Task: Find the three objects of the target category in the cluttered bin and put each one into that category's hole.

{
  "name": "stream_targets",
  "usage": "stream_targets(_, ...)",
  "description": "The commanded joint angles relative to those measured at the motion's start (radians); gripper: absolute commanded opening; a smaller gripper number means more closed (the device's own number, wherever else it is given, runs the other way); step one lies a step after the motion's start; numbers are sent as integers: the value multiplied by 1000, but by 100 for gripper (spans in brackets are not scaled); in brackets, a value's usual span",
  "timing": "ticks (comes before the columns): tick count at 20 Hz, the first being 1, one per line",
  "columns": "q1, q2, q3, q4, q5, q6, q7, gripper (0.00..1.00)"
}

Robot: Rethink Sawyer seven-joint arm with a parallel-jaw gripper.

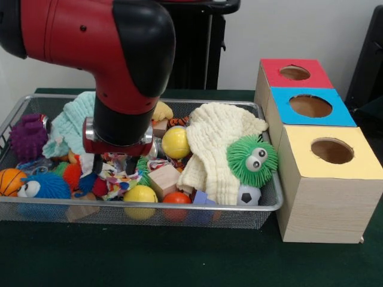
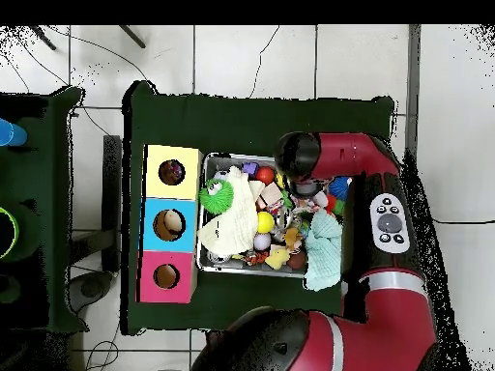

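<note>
1. My pincer [image 1: 112,165] hangs low inside the bin [image 1: 149,210], its two dark fingertips pointing down into the clutter at the bin's left half as the front view shows it.
2. The fingertips stand apart, straddling a printed fabric bundle [image 1: 116,178] (white cloth with red, blue and yellow patches); I cannot tell whether they actually press on it.
3. Just beyond my pincer toward the boxes sits a yellow ball [image 1: 176,142], and below it a pale wooden block [image 1: 164,179].
4. Nearer the front rim from my pincer lie a second yellow ball [image 1: 140,195] and an orange ball [image 1: 177,198].
5. Farther to that same side sprawls a cream cloth [image 1: 218,146], with a green spiky ball [image 1: 252,160] bearing googly eyes resting against it.
6. On my pincer's other side are a mint cloth [image 1: 75,122], a purple spiky ball [image 1: 27,137], a blue fuzzy toy [image 1: 45,186] and a small basketball [image 1: 11,181].
7. The yellow-topped box [image 1: 335,203] stands on the green counter [image 1: 179,257] well apart from my pincer, beside the bin; its hole [image 1: 332,150] is open.
8. Behind it line up the blue-topped box [image 1: 311,107] and the red-topped box [image 1: 294,73].
</note>
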Motion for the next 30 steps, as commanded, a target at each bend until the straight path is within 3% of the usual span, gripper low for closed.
stream_targets(1,-49,95,108,53,-4,-106,-162,100)
stream_targets(6,-59,118,120,46,-7,-132,-164,100)
stream_targets(7,-58,120,119,44,-5,-119,-155,0)
stream_targets(16,-75,83,145,99,53,-60,-147,0)
stream_targets(26,-31,-109,140,193,198,181,-62,0)
stream_targets(30,-16,-181,146,228,275,182,15,0)
